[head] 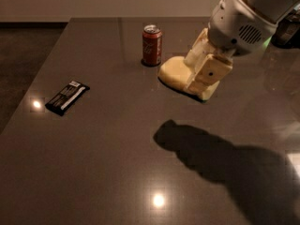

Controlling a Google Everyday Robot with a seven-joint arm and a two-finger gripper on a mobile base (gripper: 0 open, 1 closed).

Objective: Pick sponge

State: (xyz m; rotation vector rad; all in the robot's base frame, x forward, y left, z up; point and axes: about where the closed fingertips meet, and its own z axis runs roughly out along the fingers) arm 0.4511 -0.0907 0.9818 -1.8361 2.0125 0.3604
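Nearest, the desk (108, 172) is a dark, glossy slab with a bright lamp glint and a broad soft shadow (211, 156) on it. Further in at the left lies a flat black packet (67, 96), slanted, well apart from the rest. Beyond the shadow and clear of it, the sponge (174, 71) hangs above the desk: pale yellow, thick foam with rounded edges. Its long axis slants from upper left to lower right, the rounded free end toward the can. The claw (200, 84), blocky cream fingers (212, 74) under a white rounded wrist, is clamped on the sponge's right end. Just behind the sponge stands an upright red soda can (152, 45), near but apart
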